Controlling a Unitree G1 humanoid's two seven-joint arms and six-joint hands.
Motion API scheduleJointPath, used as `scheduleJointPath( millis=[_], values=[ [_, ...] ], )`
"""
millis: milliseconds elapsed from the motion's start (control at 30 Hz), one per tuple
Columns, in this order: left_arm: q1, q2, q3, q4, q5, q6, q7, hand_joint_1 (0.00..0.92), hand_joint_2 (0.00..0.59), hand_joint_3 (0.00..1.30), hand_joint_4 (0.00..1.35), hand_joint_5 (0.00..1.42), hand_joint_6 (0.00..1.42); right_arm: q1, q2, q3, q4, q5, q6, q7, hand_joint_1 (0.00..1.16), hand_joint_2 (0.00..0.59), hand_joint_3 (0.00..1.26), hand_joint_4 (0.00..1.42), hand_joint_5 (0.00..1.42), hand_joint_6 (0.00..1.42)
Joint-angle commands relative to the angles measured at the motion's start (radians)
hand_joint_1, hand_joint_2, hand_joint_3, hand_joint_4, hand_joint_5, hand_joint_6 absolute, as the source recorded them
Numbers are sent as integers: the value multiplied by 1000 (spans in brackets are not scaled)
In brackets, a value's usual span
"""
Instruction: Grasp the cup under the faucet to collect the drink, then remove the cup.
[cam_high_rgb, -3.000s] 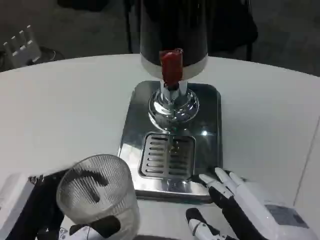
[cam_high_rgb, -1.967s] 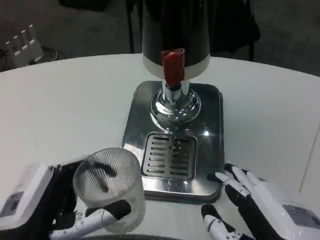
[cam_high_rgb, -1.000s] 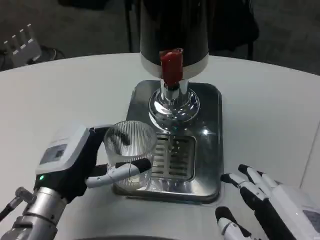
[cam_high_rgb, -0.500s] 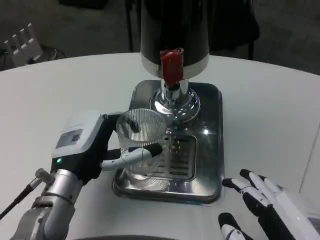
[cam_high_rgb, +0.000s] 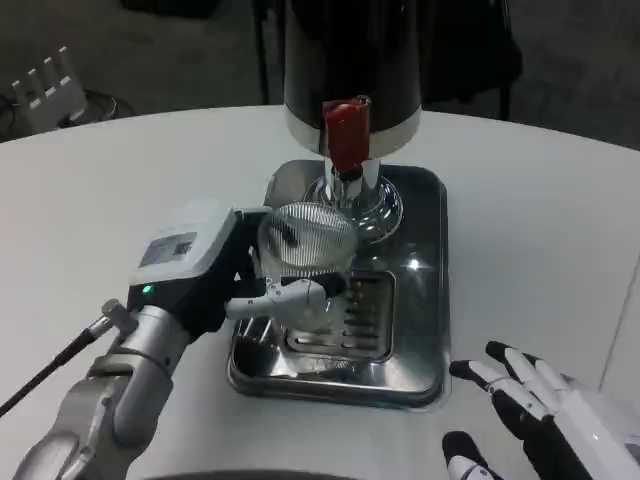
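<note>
Cup: the clear ribbed cup (cam_high_rgb: 303, 250) is held above the left part of the drip grate (cam_high_rgb: 345, 312), just in front of the chrome faucet base (cam_high_rgb: 352, 205). It stands upright, and its rim is a little left of the spout line (whether its bottom touches the grate cannot be told).
Left hand: the left hand (cam_high_rgb: 215, 280) grips the cup from the left side. A white finger (cam_high_rgb: 285, 295) wraps across the front of the cup, and the black fingers go behind it. The white back of the hand faces up, with a small green light at its near edge.
Right hand: the right hand (cam_high_rgb: 535, 415) is held raised at the right bottom corner, well apart from the tray. Its fingers are spread and it holds nothing.
Dispenser: a dark drink dispenser (cam_high_rgb: 350, 60) with a white band at the bottom stands at the back of the steel tray (cam_high_rgb: 420, 340). The red tap handle (cam_high_rgb: 346, 132) hangs over the faucet.
What stands in the way: the faucet base is just behind the cup, and the raised left rim of the tray lies under the left hand.
Around: the white table (cam_high_rgb: 530, 220) carries the tray. A thin dark cable (cam_high_rgb: 45, 370) runs beside the left forearm. A white object (cam_high_rgb: 40, 85) lies on the floor far left.
</note>
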Motion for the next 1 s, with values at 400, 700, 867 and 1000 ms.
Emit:
scheduleJointPath(
  millis=[400,700,867,1000],
  values=[
    [13,30,-19,-136,-4,37,-93,109,116,111,0,95,382,-5,17,-30,-17,29,-40,14,15,488,171,21,0,0],
    [43,54,2,-187,-23,30,-103,74,107,72,0,34,298,-1,20,-18,-17,24,-36,17,15,488,180,30,0,0],
    [57,76,5,-196,-25,34,-119,74,108,94,0,24,284,-11,15,-18,-17,22,-29,27,15,488,185,32,0,0],
    [97,83,34,-239,-41,11,-88,75,109,112,0,22,285,-12,18,-16,-17,18,-27,31,15,488,186,32,0,0]
  ],
)
